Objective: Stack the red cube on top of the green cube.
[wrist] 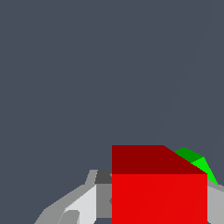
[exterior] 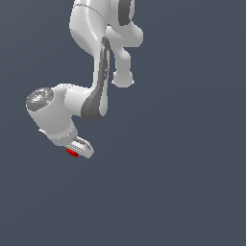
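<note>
So in the exterior view we're looking down on the white arm (exterior: 91, 91), which comes in from 12 o'clock and bends toward 8 o'clock of the frame. The gripper (exterior: 76, 153) sits at its low end, and a sliver of the red cube (exterior: 72, 153) pokes out from under it, with a tiny speck of green right at its edge.

The wrist view is way clearer: the red cube (wrist: 159, 197) fills the space between the grey fingers (wrist: 78, 203), so we read the gripper as pinching the red cube. The green cube (wrist: 199, 165) peeks out just behind it, mostly hidden; touching or not, we can't tell.

The surface (exterior: 182, 182) is just flat dark blue-grey everywhere, no visible edges, walls or room at all.
</note>
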Robot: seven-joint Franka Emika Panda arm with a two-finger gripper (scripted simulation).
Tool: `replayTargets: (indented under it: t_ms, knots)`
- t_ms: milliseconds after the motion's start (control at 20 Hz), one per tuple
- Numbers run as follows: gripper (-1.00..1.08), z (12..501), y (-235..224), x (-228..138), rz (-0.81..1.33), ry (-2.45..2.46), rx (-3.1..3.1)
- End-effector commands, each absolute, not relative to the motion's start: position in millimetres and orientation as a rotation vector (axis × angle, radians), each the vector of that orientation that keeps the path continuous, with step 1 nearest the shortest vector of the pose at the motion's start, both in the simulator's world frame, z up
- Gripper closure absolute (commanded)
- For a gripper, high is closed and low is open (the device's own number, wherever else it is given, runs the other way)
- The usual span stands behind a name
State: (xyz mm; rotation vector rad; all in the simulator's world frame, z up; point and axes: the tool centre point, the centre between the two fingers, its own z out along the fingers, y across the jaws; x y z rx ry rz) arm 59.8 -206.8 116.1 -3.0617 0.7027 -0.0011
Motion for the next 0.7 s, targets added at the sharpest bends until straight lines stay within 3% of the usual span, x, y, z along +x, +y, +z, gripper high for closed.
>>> replayTargets:
  t_ms: [0, 650]
  knots:
    - [1.08, 113.0, -211.1, 55.0, -0.002, 0.704, -3.062]
    - [1.08, 71.1, -258.1, -1.3, -0.001, 0.704, -3.062]
